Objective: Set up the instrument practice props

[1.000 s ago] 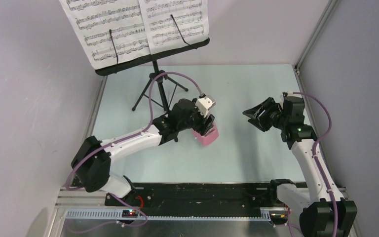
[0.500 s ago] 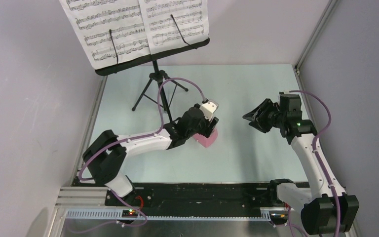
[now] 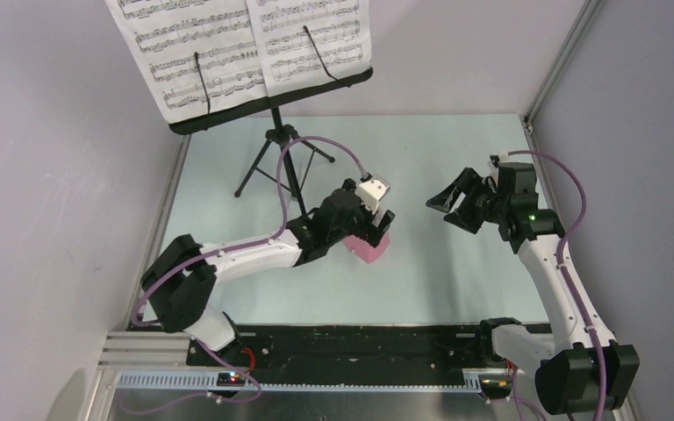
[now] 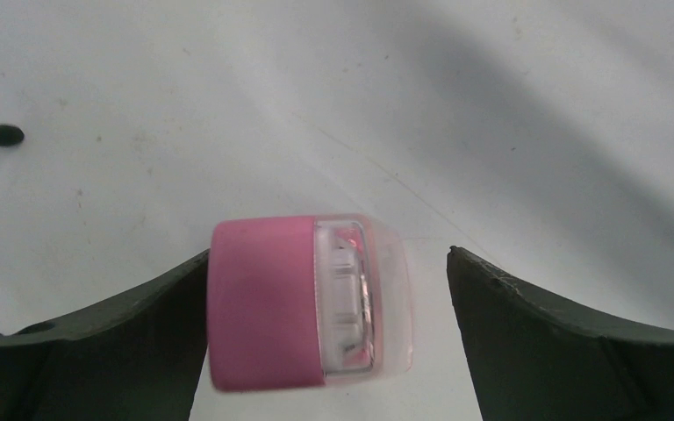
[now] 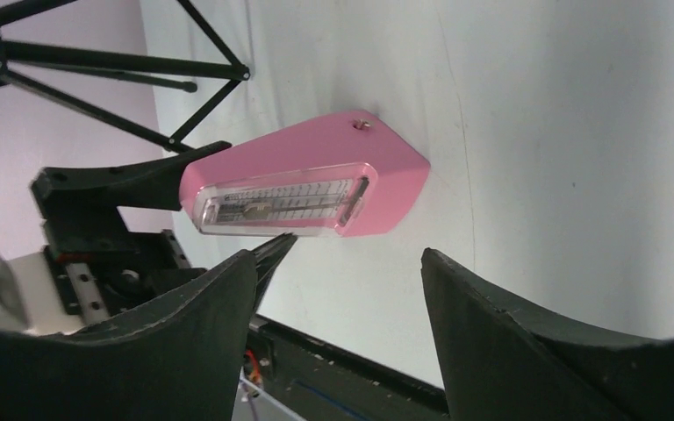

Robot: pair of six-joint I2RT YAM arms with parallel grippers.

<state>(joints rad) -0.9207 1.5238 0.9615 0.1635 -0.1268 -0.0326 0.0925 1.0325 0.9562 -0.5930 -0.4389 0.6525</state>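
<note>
The pink metronome (image 3: pixel 370 250) stands on the pale table, its clear cover facing my right wrist camera (image 5: pixel 307 189). My left gripper (image 3: pixel 376 230) is open around its top. In the left wrist view the metronome (image 4: pixel 307 303) sits between the jaws, against the left finger, with a gap to the right finger. My right gripper (image 3: pixel 449 202) is open and empty, hovering to the right of the metronome and pointing at it. The black music stand (image 3: pixel 281 158) stands at the back left, with white sheet-music pages (image 3: pixel 228 44) held on its desk by two wire arms.
The tripod legs (image 5: pixel 96 79) spread on the table behind the metronome; one foot tip (image 4: pixel 0 136) shows at the left. Grey walls close the left, back and right sides. A black rail (image 3: pixel 360 342) runs along the near edge.
My left arm has barely moved, and its jaws have opened wider around the metronome. My right gripper has turned slightly.
</note>
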